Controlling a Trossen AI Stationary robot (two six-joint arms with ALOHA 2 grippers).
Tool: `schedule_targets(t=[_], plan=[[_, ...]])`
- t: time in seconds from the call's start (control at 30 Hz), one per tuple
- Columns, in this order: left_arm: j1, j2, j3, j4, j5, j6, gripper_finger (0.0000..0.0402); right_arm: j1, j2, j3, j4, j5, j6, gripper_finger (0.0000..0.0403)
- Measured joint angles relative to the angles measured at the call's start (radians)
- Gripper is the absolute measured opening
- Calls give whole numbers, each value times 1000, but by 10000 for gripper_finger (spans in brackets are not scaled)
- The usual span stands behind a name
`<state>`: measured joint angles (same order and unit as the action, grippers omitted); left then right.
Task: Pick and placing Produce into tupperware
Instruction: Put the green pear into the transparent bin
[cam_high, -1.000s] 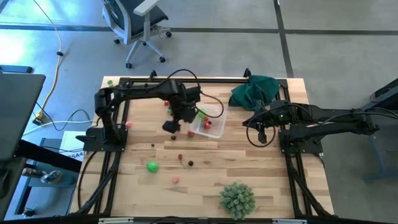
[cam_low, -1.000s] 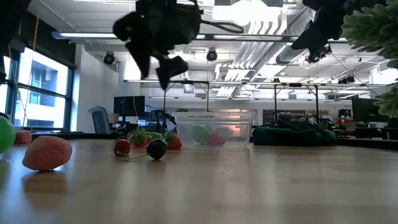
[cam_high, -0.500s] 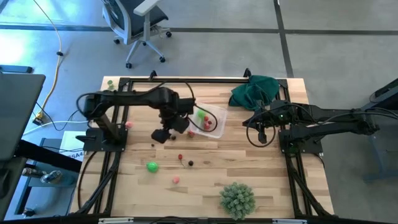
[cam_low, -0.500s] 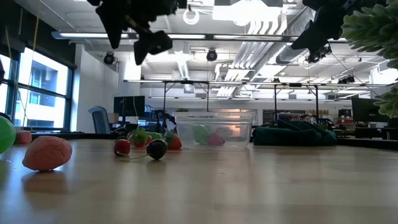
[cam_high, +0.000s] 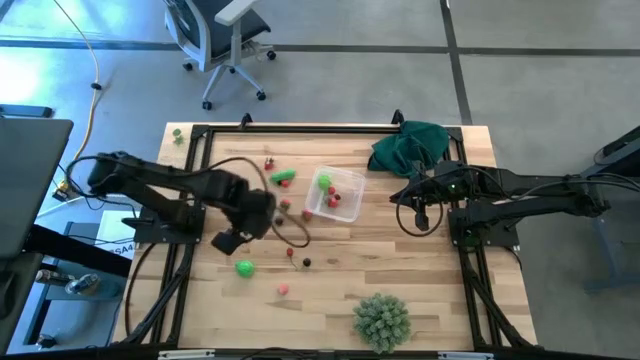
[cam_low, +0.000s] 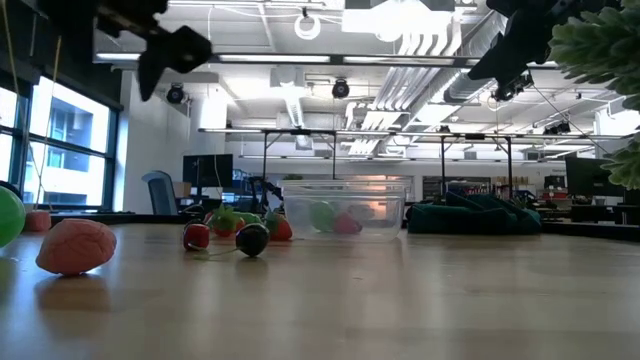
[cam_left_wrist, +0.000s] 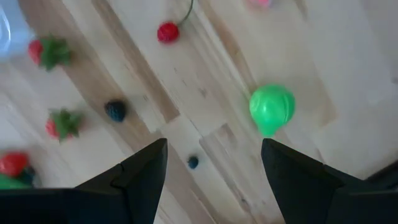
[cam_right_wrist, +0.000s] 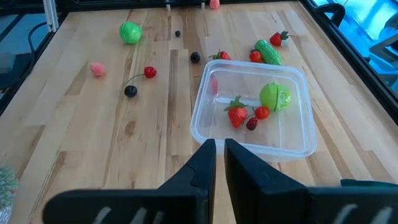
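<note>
Left gripper (cam_left_wrist: 211, 171) stands over the left-centre of the table, fingers apart and empty, with the green ball (cam_left_wrist: 272, 109) of produce just ahead of it. Right gripper (cam_right_wrist: 219, 155) waits at the right, fingers together. The tupperware (cam_high: 334, 194) sits centre-far, already holding several pieces. Judgement: the ball is light, rigid and smooth, likely to roll; grip across its widest middle.

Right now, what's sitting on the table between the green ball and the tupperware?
In the high view, a red cherry and a dark berry lie between the green ball and the tupperware; so do a couple of strawberries and another dark berry.
</note>
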<state>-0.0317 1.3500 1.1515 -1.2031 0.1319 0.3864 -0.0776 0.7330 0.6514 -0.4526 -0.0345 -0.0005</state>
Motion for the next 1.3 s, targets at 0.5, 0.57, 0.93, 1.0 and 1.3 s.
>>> schedule_targets(t=[0.5,0.57,0.93,1.0,1.3], plan=[[-181,-34,-210,206,-35,-47,248,0,0,0,1,0,0,24],[-193,-34,-211,215,-24,-47,248,0,0,0,0,0,0,24],[-247,-34,-211,256,8,-28,248,0,0,0,-1,0,0,24],[-270,-34,-211,280,6,-28,248,0,0,0,-1,0,0,24],[-391,-34,-211,302,-88,-34,248,0,0,0,-1,0,0,24]])
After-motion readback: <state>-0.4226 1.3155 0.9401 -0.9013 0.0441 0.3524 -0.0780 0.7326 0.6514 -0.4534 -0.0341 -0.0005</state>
